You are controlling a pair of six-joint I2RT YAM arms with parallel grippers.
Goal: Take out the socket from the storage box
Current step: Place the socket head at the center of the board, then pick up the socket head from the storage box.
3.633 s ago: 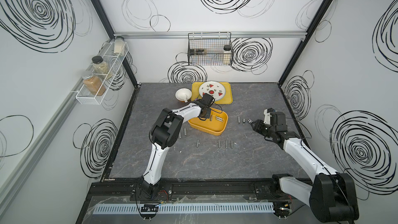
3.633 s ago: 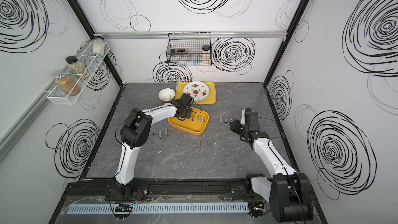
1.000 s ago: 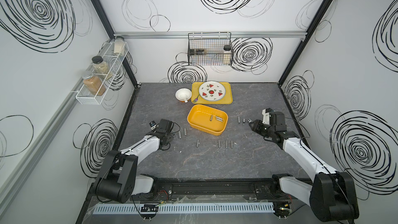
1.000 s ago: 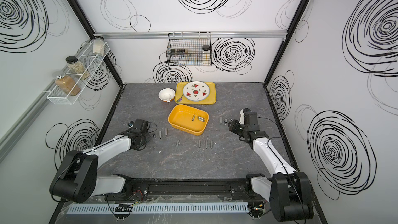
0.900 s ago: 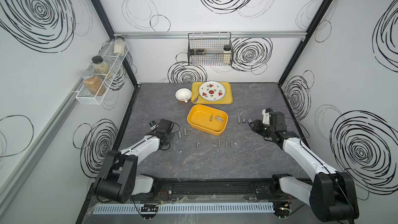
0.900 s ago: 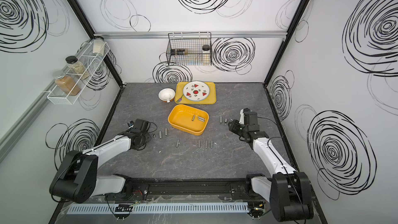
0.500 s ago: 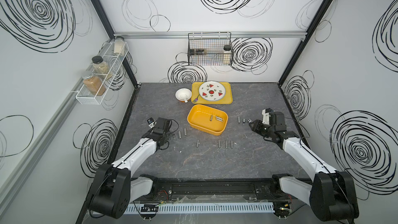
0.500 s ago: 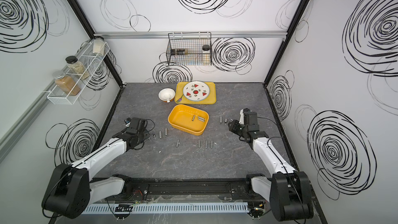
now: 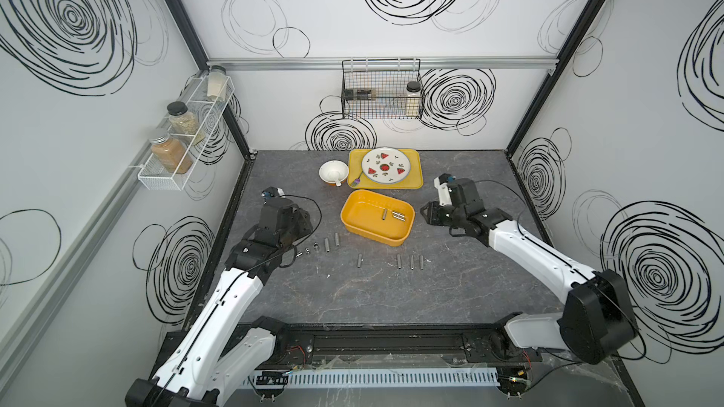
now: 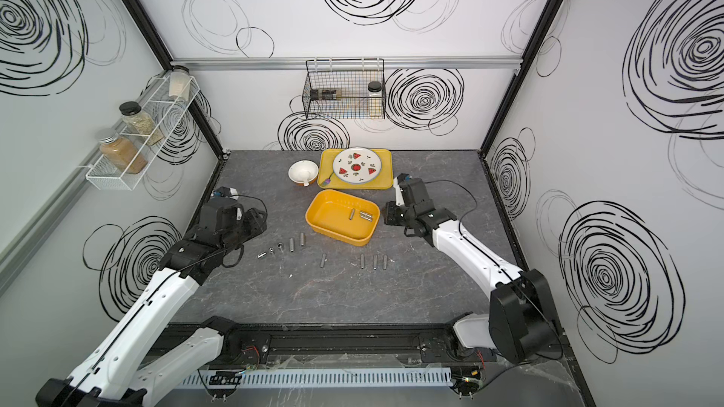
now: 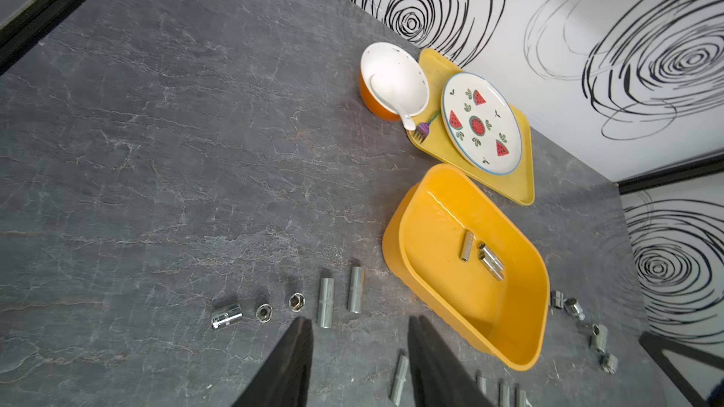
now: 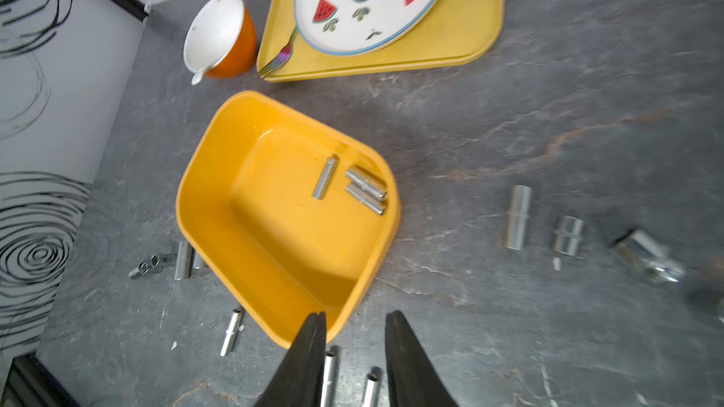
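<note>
The storage box [image 9: 354, 218] [image 10: 319, 216] is a deep yellow-orange tub in the middle of the table, seen in both top views. Three silver sockets lie on its floor: a single socket [image 9: 385, 214] [image 12: 325, 178] and a touching pair [image 9: 399, 216] [image 11: 489, 261]. My right gripper [image 9: 425, 213] [image 12: 356, 315] hovers just right of the box, by its corner, open with nothing between the fingers. My left gripper [image 9: 303, 225] [image 11: 360, 323] is left of the box over the loose sockets, also open and empty.
Several loose sockets [image 9: 327, 245] [image 9: 411, 262] lie in a row in front of the box, and more sockets [image 12: 518, 217] lie to its right. A flat yellow tray [image 9: 416, 184] with a plate [image 9: 386, 166] and a bowl [image 9: 333, 172] stand behind. A wire basket [image 9: 382, 92] hangs on the back wall.
The left arm has left the box and lifted its gripper high over the loose sockets. The right gripper has moved left up to the box's right wall, its jaws a little narrower.
</note>
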